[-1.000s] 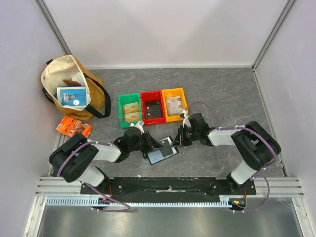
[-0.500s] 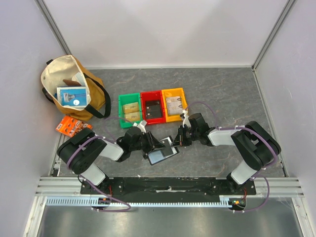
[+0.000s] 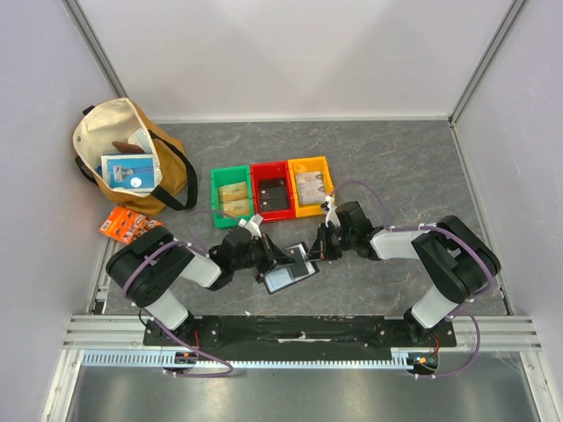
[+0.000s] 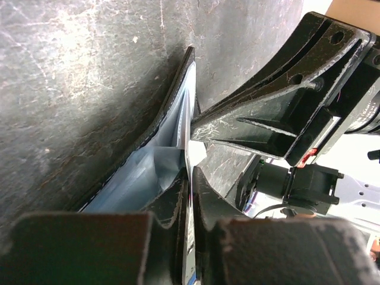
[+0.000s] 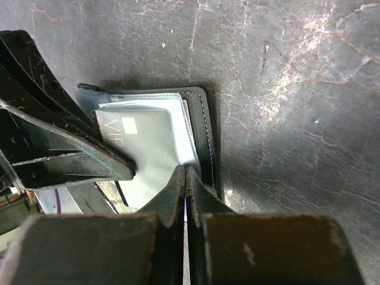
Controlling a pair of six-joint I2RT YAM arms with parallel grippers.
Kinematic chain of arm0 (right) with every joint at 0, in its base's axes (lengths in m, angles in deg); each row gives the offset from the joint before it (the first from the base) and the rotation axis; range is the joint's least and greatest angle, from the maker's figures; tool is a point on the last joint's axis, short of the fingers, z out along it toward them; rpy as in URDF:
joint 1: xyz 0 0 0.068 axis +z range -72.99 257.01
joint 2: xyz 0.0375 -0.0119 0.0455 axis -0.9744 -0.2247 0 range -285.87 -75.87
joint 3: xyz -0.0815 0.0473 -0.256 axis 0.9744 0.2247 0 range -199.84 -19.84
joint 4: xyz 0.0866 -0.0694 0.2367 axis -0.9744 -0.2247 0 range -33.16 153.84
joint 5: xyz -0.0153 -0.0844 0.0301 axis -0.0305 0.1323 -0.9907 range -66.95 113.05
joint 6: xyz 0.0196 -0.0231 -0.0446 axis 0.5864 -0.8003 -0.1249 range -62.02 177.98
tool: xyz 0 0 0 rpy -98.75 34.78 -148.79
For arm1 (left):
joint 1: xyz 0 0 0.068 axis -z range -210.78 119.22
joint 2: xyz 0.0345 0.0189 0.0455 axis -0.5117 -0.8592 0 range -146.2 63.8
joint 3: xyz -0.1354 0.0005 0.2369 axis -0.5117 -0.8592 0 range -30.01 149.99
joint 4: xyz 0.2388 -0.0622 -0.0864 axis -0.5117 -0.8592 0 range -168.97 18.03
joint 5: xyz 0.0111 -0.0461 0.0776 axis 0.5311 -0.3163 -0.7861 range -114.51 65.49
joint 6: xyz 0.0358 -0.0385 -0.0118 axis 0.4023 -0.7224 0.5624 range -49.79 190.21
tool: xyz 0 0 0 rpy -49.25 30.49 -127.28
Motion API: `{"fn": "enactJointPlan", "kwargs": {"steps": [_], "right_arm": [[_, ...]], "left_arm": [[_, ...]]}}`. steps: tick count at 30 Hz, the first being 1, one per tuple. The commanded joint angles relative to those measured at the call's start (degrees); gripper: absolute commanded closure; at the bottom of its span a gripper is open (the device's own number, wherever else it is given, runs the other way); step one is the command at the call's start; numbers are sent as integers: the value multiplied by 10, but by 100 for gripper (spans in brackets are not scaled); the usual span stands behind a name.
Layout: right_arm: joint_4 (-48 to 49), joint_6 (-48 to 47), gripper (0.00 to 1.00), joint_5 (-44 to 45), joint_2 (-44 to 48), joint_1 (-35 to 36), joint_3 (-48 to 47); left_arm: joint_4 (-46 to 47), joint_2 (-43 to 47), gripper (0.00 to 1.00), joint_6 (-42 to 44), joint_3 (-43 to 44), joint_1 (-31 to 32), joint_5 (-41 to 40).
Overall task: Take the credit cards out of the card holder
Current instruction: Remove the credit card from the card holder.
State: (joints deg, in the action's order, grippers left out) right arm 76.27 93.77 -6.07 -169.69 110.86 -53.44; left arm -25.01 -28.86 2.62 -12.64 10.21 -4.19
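Observation:
The card holder (image 3: 285, 279) lies open on the grey table between my two arms, its grey-blue panels facing up. A grey credit card (image 5: 142, 142) marked VIP sits in its pocket (image 5: 207, 130). My left gripper (image 3: 281, 258) reaches in from the left and is shut on that card, which shows edge-on (image 4: 189, 127) between the fingers (image 4: 190, 178). From the right, my right gripper (image 3: 315, 254) is shut on the near edge of the card holder (image 5: 186, 173). The left gripper's fingers (image 5: 65, 160) cover the card's left side. Any other cards are hidden.
Green (image 3: 232, 192), red (image 3: 271, 189) and yellow (image 3: 310, 183) bins stand in a row just behind the grippers, each with small items in it. A tan tote bag (image 3: 132, 158) sits at the back left, and an orange packet (image 3: 130, 227) lies in front of it.
My left gripper's jaws have closed onto the card. The left arm has shifted slightly, while the right arm and the card holder have stayed put.

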Motion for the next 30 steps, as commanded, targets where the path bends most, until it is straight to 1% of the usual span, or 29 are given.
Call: {"fn": "enactJointPlan", "kwargs": {"steps": [1, 12, 18, 22, 30], "right_arm": [[-88, -38, 100, 113, -44, 2, 22], [-101, -39, 100, 125, -46, 2, 19], [-101, -38, 100, 127, -47, 2, 18], [-102, -38, 100, 130, -44, 2, 17], [-110, -38, 99, 129, -15, 2, 6]], "left_arm": [[67, 16, 92, -29, -13, 7, 18], [59, 57, 92, -37, -36, 2, 17], [23, 91, 91, -31, -52, 1, 10], [-52, 135, 92, -9, -57, -2, -9], [-278, 280, 98, 47, -45, -2, -94]]}}
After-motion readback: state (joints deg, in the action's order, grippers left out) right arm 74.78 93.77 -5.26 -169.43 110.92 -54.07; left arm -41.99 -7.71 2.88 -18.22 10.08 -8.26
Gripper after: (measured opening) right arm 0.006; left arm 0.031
